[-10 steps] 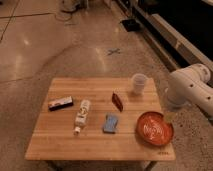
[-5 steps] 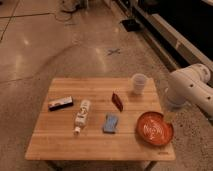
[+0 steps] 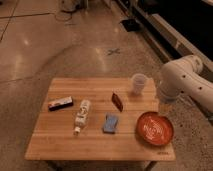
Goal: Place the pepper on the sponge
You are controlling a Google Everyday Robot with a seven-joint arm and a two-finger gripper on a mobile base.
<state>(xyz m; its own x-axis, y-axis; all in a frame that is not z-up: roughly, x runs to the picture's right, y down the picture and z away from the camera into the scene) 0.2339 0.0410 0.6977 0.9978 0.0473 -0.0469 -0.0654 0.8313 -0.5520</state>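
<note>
The pepper (image 3: 117, 101), small and dark red, lies on the wooden table (image 3: 60, 145) just right of centre. The blue sponge (image 3: 111, 123) lies flat a short way in front of it, apart from it. My white arm reaches in from the right. Its gripper (image 3: 165, 107) hangs at the table's right edge, above the far rim of the red-orange plate (image 3: 155, 128). It is open, holds nothing, and stands well to the right of both the pepper and the sponge.
A clear plastic cup (image 3: 138, 83) stands at the back right, close to the arm. A white bottle (image 3: 82, 114) lies left of the sponge. A black-and-white block (image 3: 60, 103) lies at the left. Polished floor surrounds the table.
</note>
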